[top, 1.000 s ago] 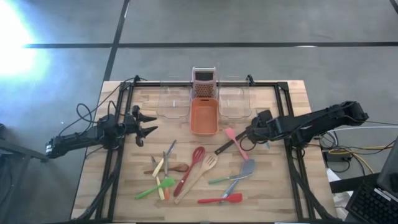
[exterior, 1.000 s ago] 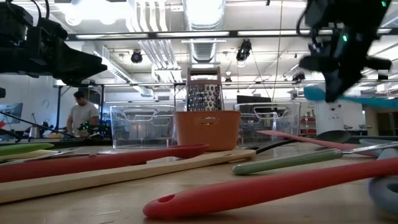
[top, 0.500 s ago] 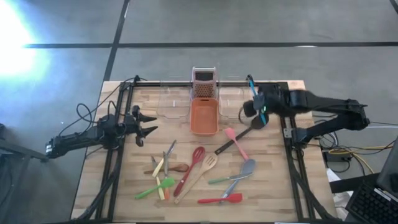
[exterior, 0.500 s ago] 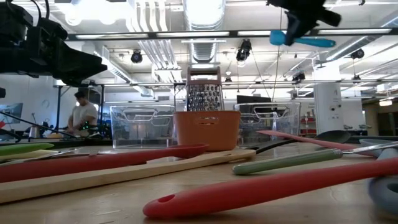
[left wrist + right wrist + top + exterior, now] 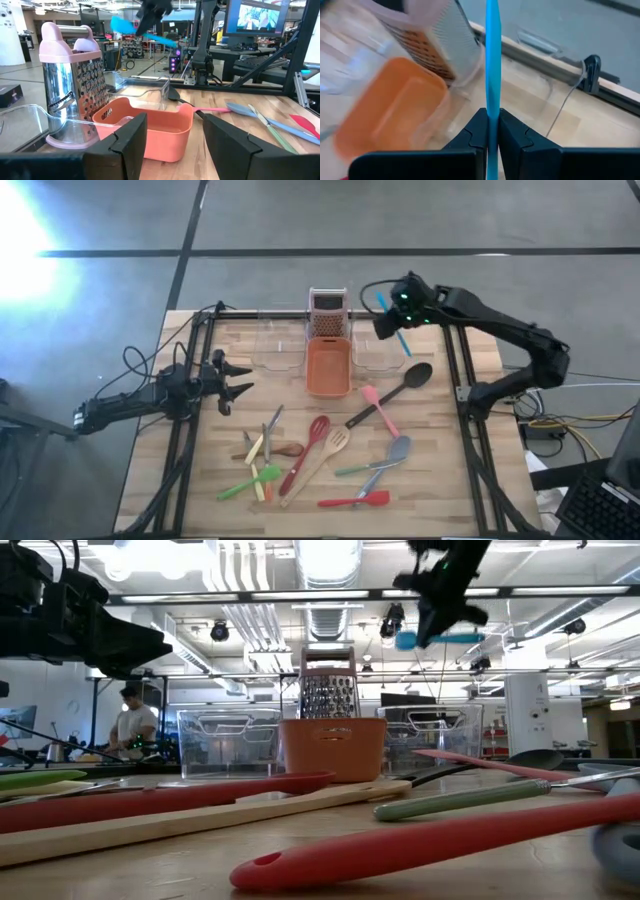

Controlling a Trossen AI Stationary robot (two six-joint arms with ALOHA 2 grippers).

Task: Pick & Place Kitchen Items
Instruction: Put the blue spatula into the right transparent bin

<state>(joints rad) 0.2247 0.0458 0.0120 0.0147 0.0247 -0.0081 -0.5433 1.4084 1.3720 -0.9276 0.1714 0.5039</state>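
The right arm has swung up and back from the middle of the wooden slatted surface point(image 5: 430, 430) to its far edge, lifting a slim blue long-handled utensil point(image 5: 391, 317) clear of the scattered pile. That suggests this item is past pickup and into its carry, with only the drop left to do.

The right gripper point(image 5: 388, 326) hangs well above the surface, fingers pressed together on the blue utensil's handle, which runs straight out between them in the right wrist view point(image 5: 492, 75). Below the gripper sits the clear plastic tub point(image 5: 375, 345); the orange rectangular tub point(image 5: 327, 367) and the pink-framed metal box grater point(image 5: 326, 312) lie just off to its side. Which tub is the target I cannot tell from here, though the clear one under the gripper looks likeliest.

The left gripper point(image 5: 238, 378) waits over the left side of the surface, fingers apart and holding nothing; the orange tub lies ahead of it.

Behind and below the right gripper, toward the near edge, the remaining utensils lie loose: a black ladle point(image 5: 390, 392), a pink spatula point(image 5: 379, 410), a red slotted spoon point(image 5: 305, 455), a wooden fork point(image 5: 317, 465) and a red spatula point(image 5: 354, 501).
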